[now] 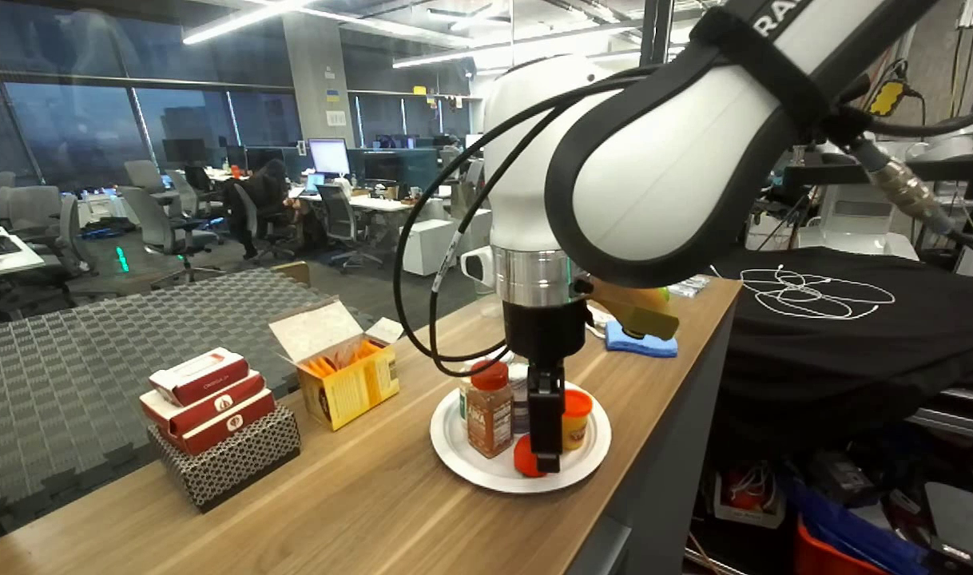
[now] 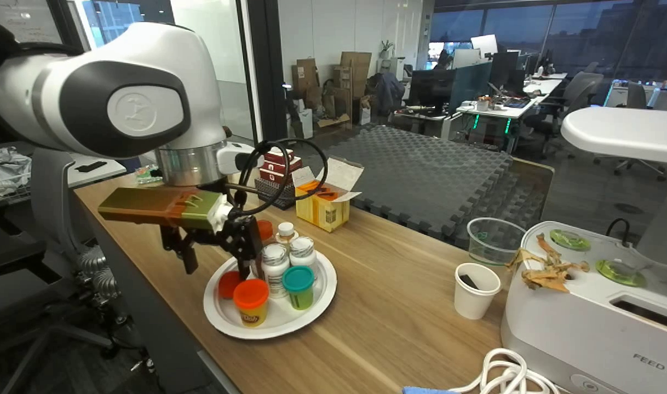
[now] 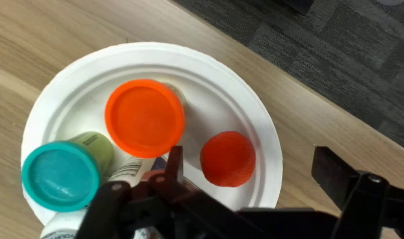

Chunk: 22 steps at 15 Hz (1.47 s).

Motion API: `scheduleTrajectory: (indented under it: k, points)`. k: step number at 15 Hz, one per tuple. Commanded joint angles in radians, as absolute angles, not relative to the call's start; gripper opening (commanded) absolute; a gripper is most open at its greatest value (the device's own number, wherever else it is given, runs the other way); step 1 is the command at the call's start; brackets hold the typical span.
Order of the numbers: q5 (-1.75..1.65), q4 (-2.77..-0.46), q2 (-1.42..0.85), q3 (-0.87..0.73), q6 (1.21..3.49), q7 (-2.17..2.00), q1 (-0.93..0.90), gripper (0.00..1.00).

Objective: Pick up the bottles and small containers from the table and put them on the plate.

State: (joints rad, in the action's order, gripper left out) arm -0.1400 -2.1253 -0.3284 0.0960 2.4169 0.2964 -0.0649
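The round white plate (image 3: 222, 71) lies on the wooden table (image 1: 335, 519) and bears several bottles and small containers. Among them are an orange-lidded tub (image 3: 145, 118), a teal-lidded tub (image 3: 60, 176) and a brown spice bottle (image 1: 490, 419) with a red cap. Two white bottles, one of them this white bottle (image 2: 276, 271), stand close together behind the tubs in an exterior view. A red round object (image 3: 228, 158) rests near the plate's rim. My gripper (image 3: 248, 162) is open above it, one finger over the plate near the orange-lidded tub, the other beyond the rim. Nothing is held.
An open yellow carton (image 1: 349, 387) and stacked red-and-white boxes (image 1: 215, 403) stand along the table. A paper cup (image 2: 476, 290), a clear plastic tub (image 2: 495, 241) and a white appliance (image 2: 574, 317) with a cable are farther along. A blue cloth (image 1: 641, 341) lies near the table's edge.
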Motion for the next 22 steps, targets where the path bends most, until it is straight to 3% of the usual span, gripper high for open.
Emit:
scheduleTrajectory:
  k: [1, 13, 22]
  points:
    - [-0.155, -2.144, -0.27, 0.099, 2.36, 0.269, -0.08, 1.0]
    - [-0.213, -2.136, -0.003, 0.094, 2.196, 0.122, -0.096, 1.0]
    - [-0.347, -2.259, 0.18, 0.081, 2.357, 0.053, -0.077, 1.0]
